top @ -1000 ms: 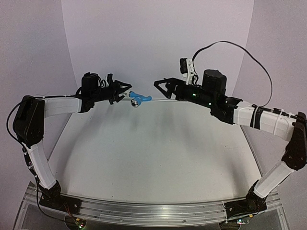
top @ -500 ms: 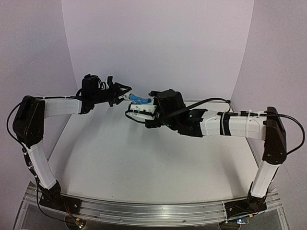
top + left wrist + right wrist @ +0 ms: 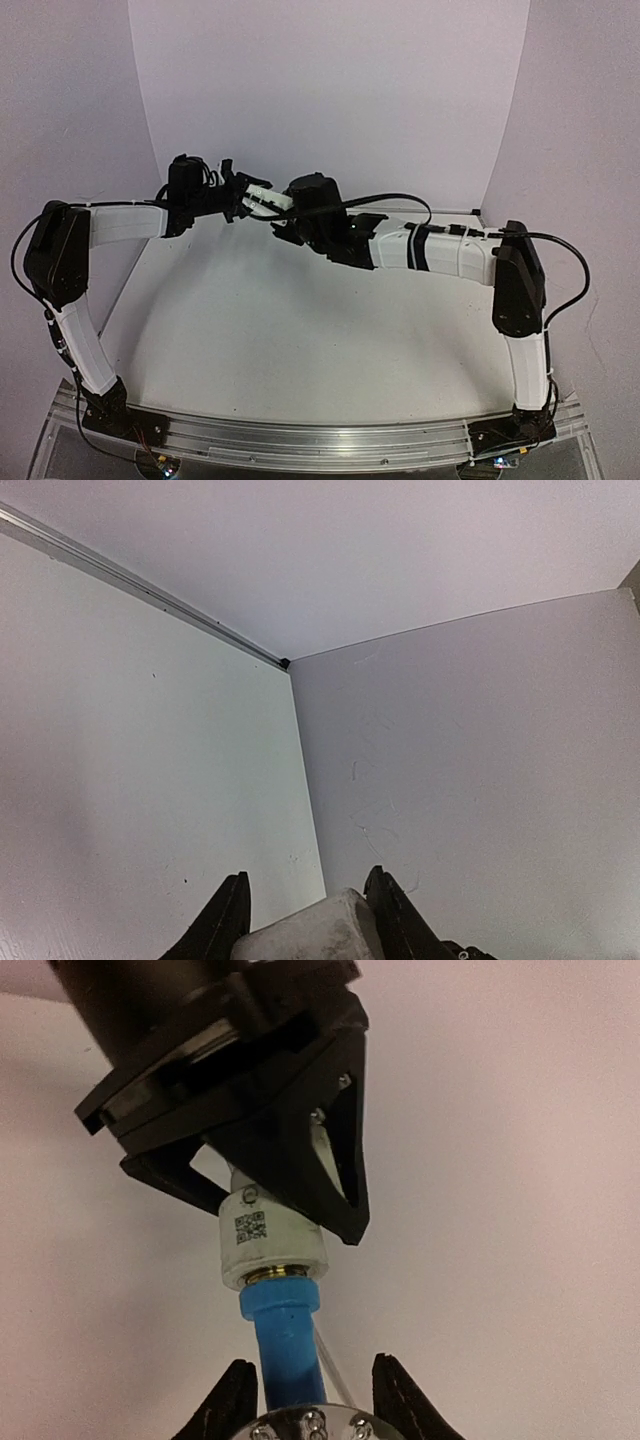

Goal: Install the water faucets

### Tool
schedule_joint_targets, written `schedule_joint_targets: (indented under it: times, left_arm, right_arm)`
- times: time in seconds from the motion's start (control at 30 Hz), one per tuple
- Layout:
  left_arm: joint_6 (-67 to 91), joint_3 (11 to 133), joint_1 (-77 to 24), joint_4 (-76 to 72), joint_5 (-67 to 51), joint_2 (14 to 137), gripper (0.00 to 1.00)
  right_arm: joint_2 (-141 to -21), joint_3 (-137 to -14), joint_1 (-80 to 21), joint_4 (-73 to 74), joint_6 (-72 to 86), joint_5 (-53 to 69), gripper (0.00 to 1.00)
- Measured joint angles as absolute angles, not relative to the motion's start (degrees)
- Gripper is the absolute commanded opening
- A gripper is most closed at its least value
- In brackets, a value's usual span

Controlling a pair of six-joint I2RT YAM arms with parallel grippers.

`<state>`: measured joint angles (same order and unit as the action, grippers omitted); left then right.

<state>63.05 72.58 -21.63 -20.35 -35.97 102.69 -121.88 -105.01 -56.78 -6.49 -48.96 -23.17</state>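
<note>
My left gripper (image 3: 243, 198) is raised over the back left of the table and is shut on the short white pipe fitting (image 3: 310, 932). In the right wrist view the white fitting (image 3: 272, 1240) carries a small code label, and the bright-blue tap (image 3: 287, 1340) is joined to its brass-ringed end. The tap's silvery end (image 3: 310, 1428) sits between the fingers of my right gripper (image 3: 312, 1390), which is shut on it. In the top view my right gripper (image 3: 268, 208) meets the left one nose to nose, and the tap is hidden there.
The white table (image 3: 320, 320) lies below both raised arms, with pale walls behind and at both sides. An aluminium rail (image 3: 300, 440) runs along the near edge by the arm bases. The left wrist view faces a wall corner (image 3: 287, 663).
My right arm has swung left to the tap held out by the left gripper, and its jaws have closed from wide open onto the tap. The left arm has stayed put.
</note>
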Motion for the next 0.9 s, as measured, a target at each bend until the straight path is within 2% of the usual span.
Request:
schedule_joint_targets:
  times: [0.13, 0.27, 0.3, 0.33, 0.37, 0.47, 0.53, 0.63, 0.77, 0.9]
  left_arm:
    - [62.85, 72.62, -21.66, -20.37, -36.05, 102.69, 0.0]
    - [62.86, 72.7, -23.13, -20.02, -37.02, 102.69, 0.0]
    - [62.94, 72.75, -23.99, -20.01, -37.56, 102.69, 0.0]
    - [62.96, 72.77, -24.88, -19.96, -37.76, 102.7, 0.0]
    - [62.67, 72.84, -25.48, -19.91, -37.95, 102.74, 0.0]
    - [62.81, 72.79, -25.56, -18.88, -38.74, 102.89, 0.0]
    - [62.98, 72.79, -24.39, -19.13, -38.75, 102.91, 0.0]
    - [63.02, 72.79, -22.25, -19.6, -37.93, 102.91, 0.0]
    - [63.02, 72.79, -21.05, -19.53, -37.29, 102.94, 0.0]
    - [63.39, 73.08, -21.48, -19.54, -38.26, 103.18, 0.0]
  right_arm:
    - [-121.37, -107.88, -53.7, -0.77, -25.46, -14.44, 0.14]
    - [-118.13, -100.8, -44.14, -7.0, 13.25, 11.24, 0.16]
    - [-117.7, -98.02, -41.62, -10.82, 23.11, 17.25, 0.22]
    - [-117.69, -95.51, -39.55, -14.52, 32.11, 22.66, 0.32]
    - [-117.69, -92.77, -38.03, -17.67, 40.6, 27.86, 0.48]
    - [-117.61, -88.6, -37.18, -22.36, 55.28, 32.79, 0.77]
    - [-116.1, -87.13, -36.83, -22.11, 57.64, 31.36, 0.87]
    - [-109.91, -83.06, -35.69, -18.0, 54.34, 26.7, 0.97]
    - [-100.35, -79.15, -34.44, -14.75, 41.11, 21.78, 0.98]
    - [-94.6, -78.3, -34.98, -13.58, 19.2, 22.33, 0.98]
